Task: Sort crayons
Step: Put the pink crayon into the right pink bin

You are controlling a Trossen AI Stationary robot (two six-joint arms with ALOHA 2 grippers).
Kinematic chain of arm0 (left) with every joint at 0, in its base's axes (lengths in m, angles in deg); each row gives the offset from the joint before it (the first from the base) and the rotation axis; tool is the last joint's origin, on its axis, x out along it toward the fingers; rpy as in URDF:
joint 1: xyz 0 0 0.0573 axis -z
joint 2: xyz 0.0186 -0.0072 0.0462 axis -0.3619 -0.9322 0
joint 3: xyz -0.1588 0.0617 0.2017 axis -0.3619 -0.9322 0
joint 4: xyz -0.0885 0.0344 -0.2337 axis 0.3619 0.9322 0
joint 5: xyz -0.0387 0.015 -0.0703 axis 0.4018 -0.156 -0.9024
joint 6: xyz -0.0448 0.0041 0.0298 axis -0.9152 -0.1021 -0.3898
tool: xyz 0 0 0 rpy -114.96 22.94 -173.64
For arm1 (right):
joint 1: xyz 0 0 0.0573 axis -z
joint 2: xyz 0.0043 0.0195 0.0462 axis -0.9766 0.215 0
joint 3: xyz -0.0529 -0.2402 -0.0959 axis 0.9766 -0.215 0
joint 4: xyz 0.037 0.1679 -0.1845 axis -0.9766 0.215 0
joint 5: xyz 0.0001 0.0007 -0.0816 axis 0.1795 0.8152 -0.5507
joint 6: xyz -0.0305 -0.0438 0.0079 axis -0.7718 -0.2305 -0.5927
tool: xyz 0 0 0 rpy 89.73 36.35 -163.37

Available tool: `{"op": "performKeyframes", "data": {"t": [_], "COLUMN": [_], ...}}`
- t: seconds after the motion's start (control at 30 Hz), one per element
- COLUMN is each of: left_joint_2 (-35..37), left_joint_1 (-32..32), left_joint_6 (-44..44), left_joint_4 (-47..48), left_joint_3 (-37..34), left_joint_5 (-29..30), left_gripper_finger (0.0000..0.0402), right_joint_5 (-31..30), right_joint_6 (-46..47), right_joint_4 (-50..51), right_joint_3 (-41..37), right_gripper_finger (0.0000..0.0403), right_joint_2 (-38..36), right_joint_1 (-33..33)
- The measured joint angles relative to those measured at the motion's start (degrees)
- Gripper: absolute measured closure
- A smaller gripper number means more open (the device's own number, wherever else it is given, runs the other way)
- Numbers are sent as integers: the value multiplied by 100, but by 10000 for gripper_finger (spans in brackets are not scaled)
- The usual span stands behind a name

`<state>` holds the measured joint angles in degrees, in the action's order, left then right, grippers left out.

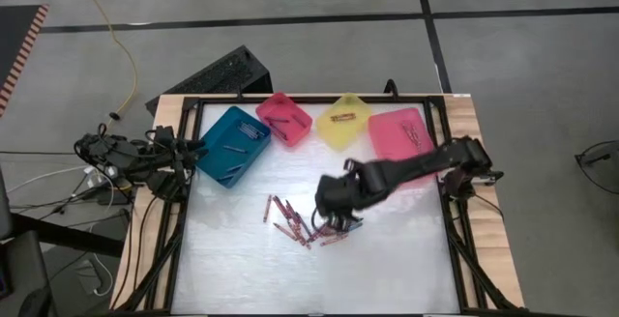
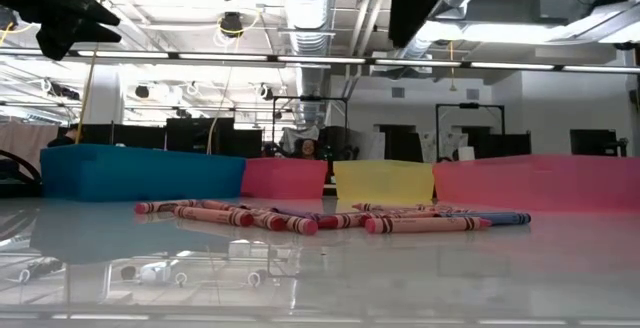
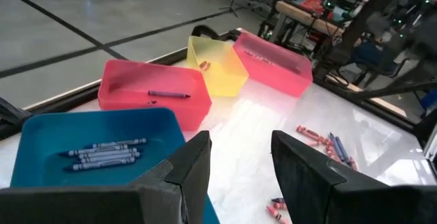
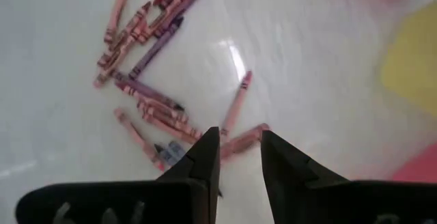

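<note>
Right claw (image 4: 239, 157) open, crayons (image 4: 147, 26) beneath

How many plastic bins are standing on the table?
4, in a row along the far edge: teal bin at the left, small pink bin, yellow bin, large pink bin at the right, partly covered by the right arm.

The table top (image 1: 387, 269) is white, smooth and glossy, mirroring the ceiling lights; its edge looks like bare wood. Beyond the right gripper (image 4: 239, 157), whose fingers are matt black, the bins (image 3: 136, 94) look like translucent plastic. Below it, the crayons (image 4: 147, 26) wear paper wrappers.
</note>
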<state>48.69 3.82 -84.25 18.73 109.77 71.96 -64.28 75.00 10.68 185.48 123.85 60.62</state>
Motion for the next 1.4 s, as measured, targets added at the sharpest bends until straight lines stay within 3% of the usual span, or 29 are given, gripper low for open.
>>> {"op": "performKeyframes", "data": {"t": [0.27,0.47,0.73,1.03,1.2,1.4], "left_joint_2": [1,0,0,0,0,0], "left_joint_1": [0,0,-2,-2,0,0], "left_joint_6": [-4,-20,-42,-87,-87,-82], "left_joint_4": [-6,-44,-50,-50,-42,-25], "left_joint_3": [0,0,0,0,0,0], "left_joint_5": [18,82,339,197,148,11], "left_gripper_finger": [256,256,256,256,256,256], "right_joint_5": [5,27,54,21,2,313], "right_joint_6": [-209,-746,-716,25,325,245], "right_joint_4": [-2294,-3464,-3601,-3180,-2565,-2587], "right_joint_3": [-1293,-1716,-1717,-1717,-1717,-2198], "right_gripper_finger": [300,300,301,301,301,301], "right_joint_2": [6,6,44,44,80,83], "right_joint_1": [-72,-1,62,73,291,746]}}
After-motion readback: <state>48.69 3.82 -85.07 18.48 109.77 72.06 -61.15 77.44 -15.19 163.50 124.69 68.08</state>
